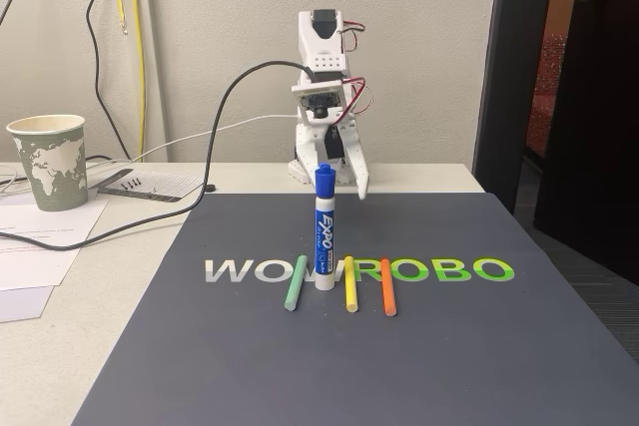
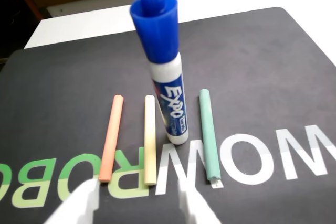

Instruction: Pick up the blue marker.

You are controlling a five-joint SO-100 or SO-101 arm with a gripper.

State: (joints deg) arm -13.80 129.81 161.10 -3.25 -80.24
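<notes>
On my fixed view: blue marker (image 1: 324,229) stands upright on dark mat (image 1: 429,346), barrel label reads "EXPO" in white on blue, letters running down barrel. Smaller print under it, can't read. Mat carries big lettering "WOWROBO", white fading to green; marker and sticks hide part of middle letters. Wrist view: same "EXPO" on marker (image 2: 169,98), mat lettering (image 2: 247,156) seen upside down. Printed sheets on desk (image 1: 50,236) at left, text too small to read.
</notes>
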